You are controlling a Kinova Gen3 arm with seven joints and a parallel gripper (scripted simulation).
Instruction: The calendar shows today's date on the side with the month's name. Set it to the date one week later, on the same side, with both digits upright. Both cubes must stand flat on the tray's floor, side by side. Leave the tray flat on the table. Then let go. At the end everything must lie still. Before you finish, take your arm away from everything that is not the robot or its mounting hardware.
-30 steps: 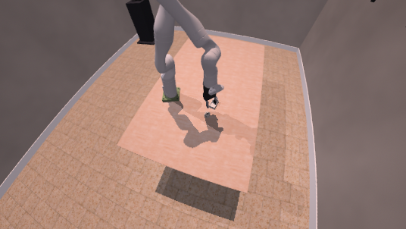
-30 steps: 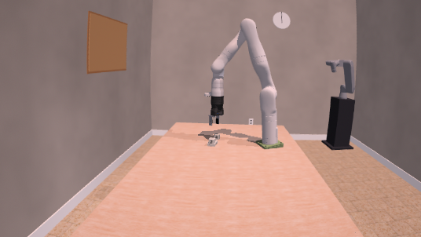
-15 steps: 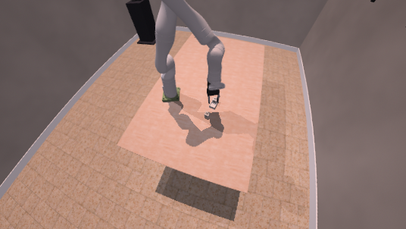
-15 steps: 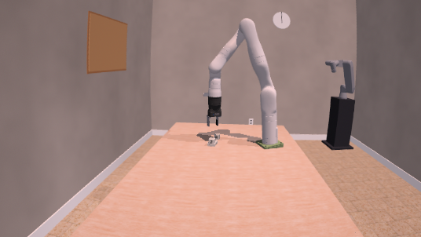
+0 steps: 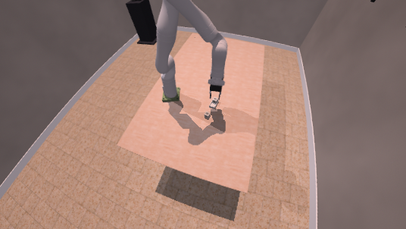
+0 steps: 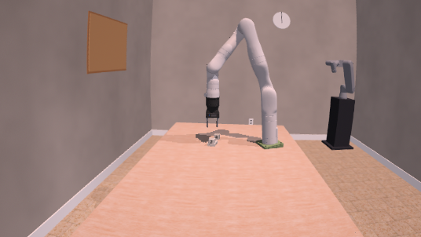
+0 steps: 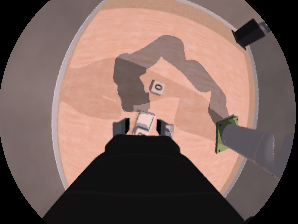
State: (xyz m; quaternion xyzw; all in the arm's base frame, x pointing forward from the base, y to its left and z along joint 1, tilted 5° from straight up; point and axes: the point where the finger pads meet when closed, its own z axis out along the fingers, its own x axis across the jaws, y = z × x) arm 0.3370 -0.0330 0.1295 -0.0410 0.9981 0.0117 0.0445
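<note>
Our hand (image 5: pixel 215 96) (image 6: pixel 212 125) (image 7: pixel 143 124) is spread with nothing between its fingers, hovering above the tray (image 5: pixel 213 105) (image 7: pixel 138 108). Relative to the tray, one loose cube (image 5: pixel 207 115) (image 6: pixel 217 136) (image 7: pixel 157 87) sits just beside it on the worktop (image 5: pixel 182 152) (image 6: pixel 212 188) (image 7: pixel 200 62), on the side nearer the arm's base (image 5: pixel 165 99) (image 6: pixel 280 145) (image 7: pixel 219 148), with a 0 on top. Another cube is at the tray, under the hand. We judge the coming descent turns on lining our fingers up with that cube's slanted sides; the loose cube leaves limited room tray-side, more away from it.

One arm (image 5: pixel 218 57) (image 6: pixel 257 55) (image 7: pixel 247 143), two cubes, one tray
</note>
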